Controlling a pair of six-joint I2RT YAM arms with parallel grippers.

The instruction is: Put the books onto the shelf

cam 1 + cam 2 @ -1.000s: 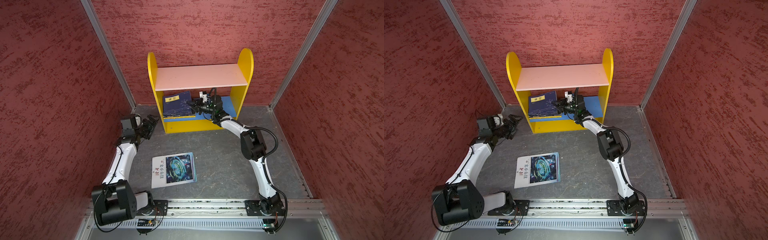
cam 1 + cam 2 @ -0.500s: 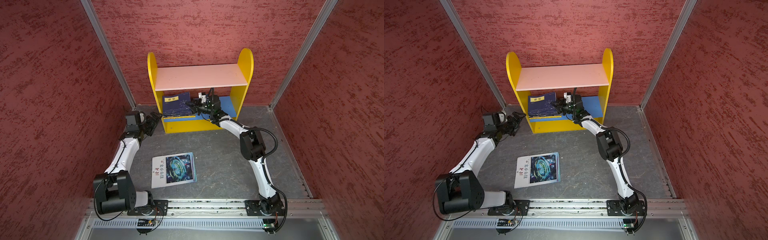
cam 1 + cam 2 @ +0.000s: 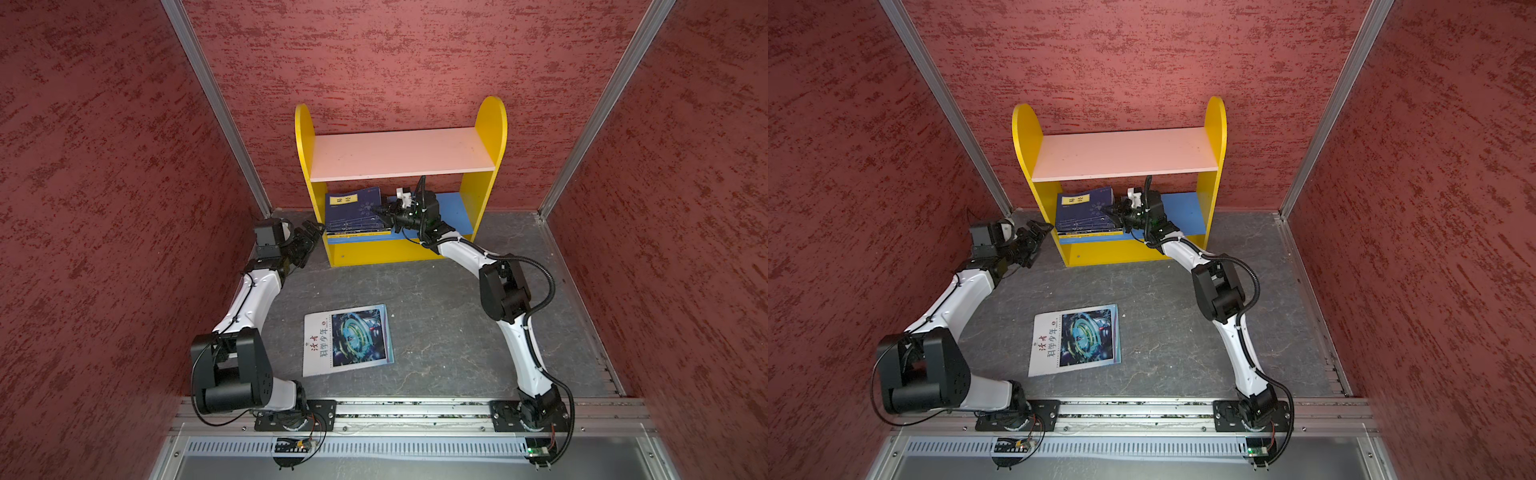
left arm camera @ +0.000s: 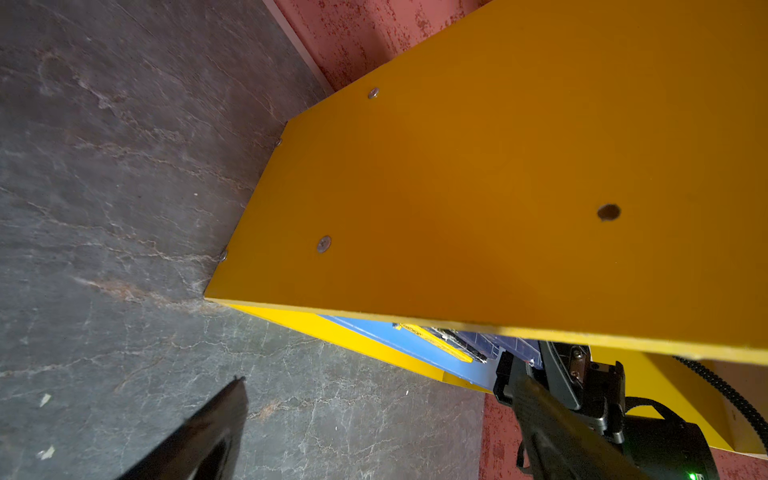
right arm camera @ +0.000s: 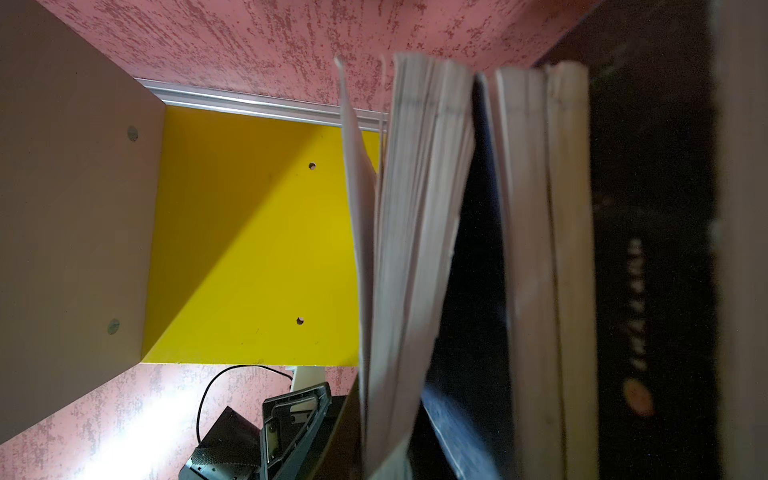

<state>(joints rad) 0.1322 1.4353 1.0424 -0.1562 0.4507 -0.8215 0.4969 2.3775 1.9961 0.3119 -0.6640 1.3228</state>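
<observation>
The shelf (image 3: 490, 124) (image 3: 1025, 137) stands against the back wall. A stack of books (image 3: 353, 208) (image 3: 1084, 208) lies on the left of its blue lower board, topped by a navy one with a yellow label. My right gripper (image 3: 380, 211) (image 3: 1111, 210) reaches in under the pink board, shut on that top book's right edge. Its fanned pages (image 5: 411, 249) fill the right wrist view above the lower books (image 5: 540, 249). My left gripper (image 3: 313, 232) (image 3: 1042, 230) (image 4: 374, 386) is open and empty, just outside the shelf's left side (image 4: 478, 187). A white magazine (image 3: 347, 338) (image 3: 1075, 338) lies flat on the floor.
Red textured walls (image 3: 104, 208) close in the grey floor (image 3: 436, 324) on three sides. The shelf's pink upper board (image 3: 399, 153) is bare, as is the right half of the blue board (image 3: 455, 208). A metal rail (image 3: 415, 409) runs along the front.
My left gripper has moved only slightly, still beside the shelf's left side. The right gripper has hardly moved at the top book.
</observation>
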